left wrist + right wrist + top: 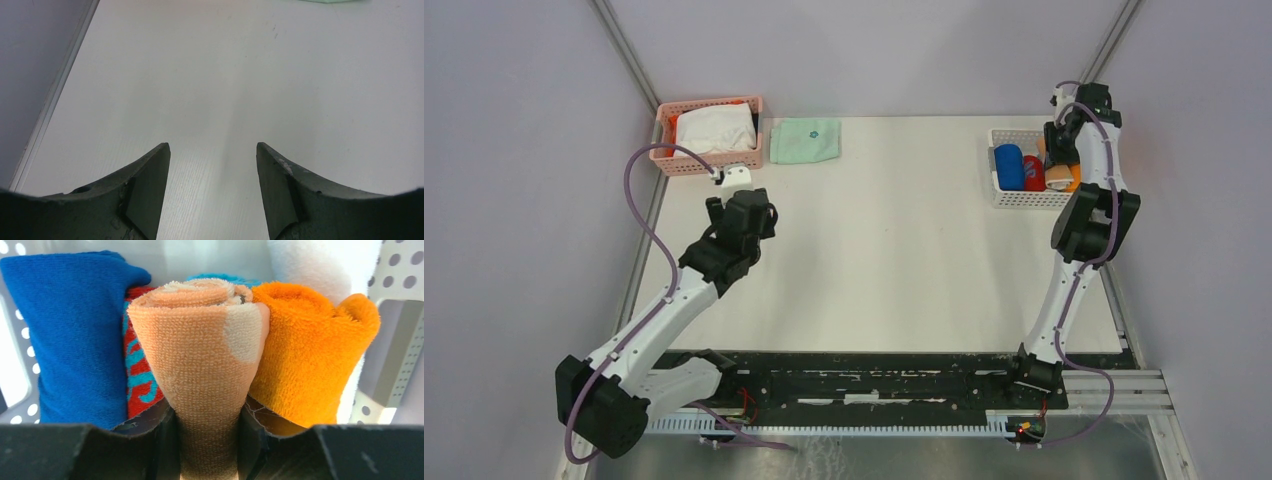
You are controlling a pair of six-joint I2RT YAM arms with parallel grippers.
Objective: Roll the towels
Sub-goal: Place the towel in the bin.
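Observation:
My right gripper [207,415] is shut on a rolled peach towel [200,350], with one finger on either side of the roll. The roll stands in the white basket [999,195] at the table's far right. On its left is the rolled blue towel [70,335], and the orange towel [305,355] presses against its right. In the top view the right gripper [1059,160] reaches down into that basket, beside the blue towel [1009,167]. My left gripper [213,150] hangs open over bare table, with nothing between its fingers.
A red and teal patterned roll [142,375] sits between the peach one and the blue towel, and a white cloth [320,265] lies at the basket's back. A pink basket [709,165] with white cloth stands far left, with a folded mint-green cloth [805,139] beside it.

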